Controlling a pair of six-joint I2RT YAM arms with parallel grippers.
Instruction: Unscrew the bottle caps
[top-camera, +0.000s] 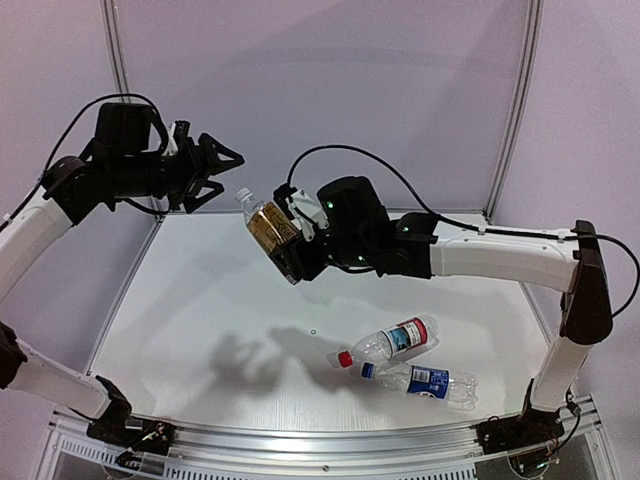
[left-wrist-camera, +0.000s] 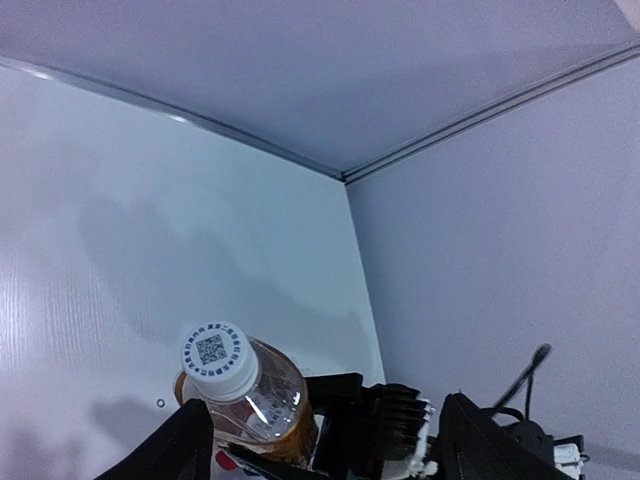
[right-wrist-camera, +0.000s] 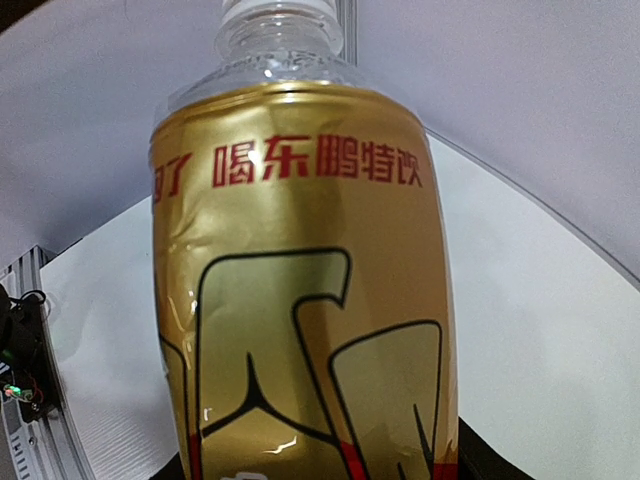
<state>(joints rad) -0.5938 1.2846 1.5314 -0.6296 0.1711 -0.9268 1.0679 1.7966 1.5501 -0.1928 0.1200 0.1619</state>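
My right gripper (top-camera: 292, 248) is shut on the amber bottle (top-camera: 270, 228) with the gold-red label (right-wrist-camera: 300, 300), holding it tilted in the air with its neck toward the left arm. The white cap (top-camera: 244, 196) sits on the neck, seen end-on in the left wrist view as a white cap (left-wrist-camera: 215, 358) with a printed code. My left gripper (top-camera: 225, 175) is open, its jaws spread just left of that cap and not touching it. On the table lie a red-white labelled bottle (top-camera: 398, 338) with a red cap (top-camera: 345, 358) and a blue-labelled bottle (top-camera: 432, 382) with a blue cap (top-camera: 368, 370).
The white table (top-camera: 200, 320) has a raised rail along its near edge (top-camera: 330, 440). Pale wall panels (top-camera: 330, 90) close the back and sides. The right arm's white link (top-camera: 500, 255) stretches over the table's right half. The two lying bottles touch each other.
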